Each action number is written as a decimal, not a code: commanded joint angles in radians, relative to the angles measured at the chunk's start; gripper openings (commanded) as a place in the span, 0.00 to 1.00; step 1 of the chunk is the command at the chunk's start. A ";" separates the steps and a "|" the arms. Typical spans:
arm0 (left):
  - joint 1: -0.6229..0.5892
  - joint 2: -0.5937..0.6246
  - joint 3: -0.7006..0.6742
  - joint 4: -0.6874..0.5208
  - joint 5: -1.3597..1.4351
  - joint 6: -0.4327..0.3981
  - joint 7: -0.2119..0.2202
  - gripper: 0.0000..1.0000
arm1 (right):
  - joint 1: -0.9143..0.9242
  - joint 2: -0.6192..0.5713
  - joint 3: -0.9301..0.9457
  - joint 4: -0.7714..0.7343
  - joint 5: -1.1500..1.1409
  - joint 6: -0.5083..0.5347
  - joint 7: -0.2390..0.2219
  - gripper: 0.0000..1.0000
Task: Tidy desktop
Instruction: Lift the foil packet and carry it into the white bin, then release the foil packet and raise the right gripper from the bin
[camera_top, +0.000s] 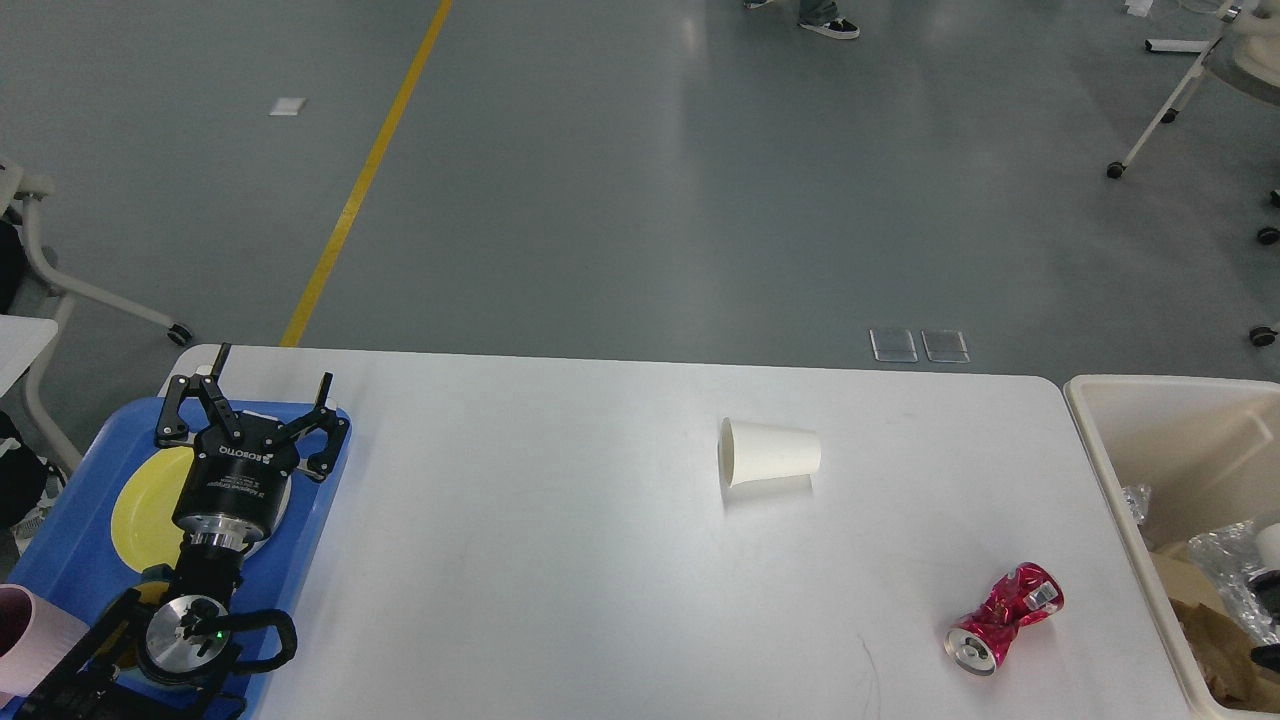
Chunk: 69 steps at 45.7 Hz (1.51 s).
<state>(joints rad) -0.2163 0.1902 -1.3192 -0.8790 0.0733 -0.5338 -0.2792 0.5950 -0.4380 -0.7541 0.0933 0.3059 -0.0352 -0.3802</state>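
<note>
The white desktop (560, 560) fills the lower half of the head view. A white paper cup (772, 452) lies on its side near the middle, mouth to the left. A crushed red can (1003, 617) lies at the front right. My left gripper (272, 368) is open and empty, hovering over the back of the blue tray (60, 560), far left of the cup. My right gripper shows only in part; a small dark sliver (1268, 655) of it sits at the right edge over the bin.
The blue tray holds a yellow plate (140, 510) and a pink cup (25, 640). A beige bin (1110, 470) at the table's right end holds crumpled foil (1225, 560) and brown paper (1215, 650). Chair legs stand on the grey floor beyond.
</note>
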 joint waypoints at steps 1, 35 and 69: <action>0.000 0.000 0.000 0.000 -0.001 0.000 0.000 0.96 | -0.032 0.031 -0.004 -0.006 -0.001 -0.026 0.000 0.00; 0.000 0.000 0.000 0.000 0.000 0.000 0.000 0.96 | -0.050 0.082 0.001 -0.015 -0.001 -0.189 -0.003 0.96; 0.000 -0.002 0.000 0.000 -0.001 0.000 0.002 0.96 | 0.491 -0.206 -0.047 0.634 -0.364 -0.011 -0.046 1.00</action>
<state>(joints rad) -0.2162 0.1901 -1.3192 -0.8790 0.0730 -0.5338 -0.2783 0.9609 -0.6178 -0.7645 0.5983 0.0577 -0.1337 -0.4024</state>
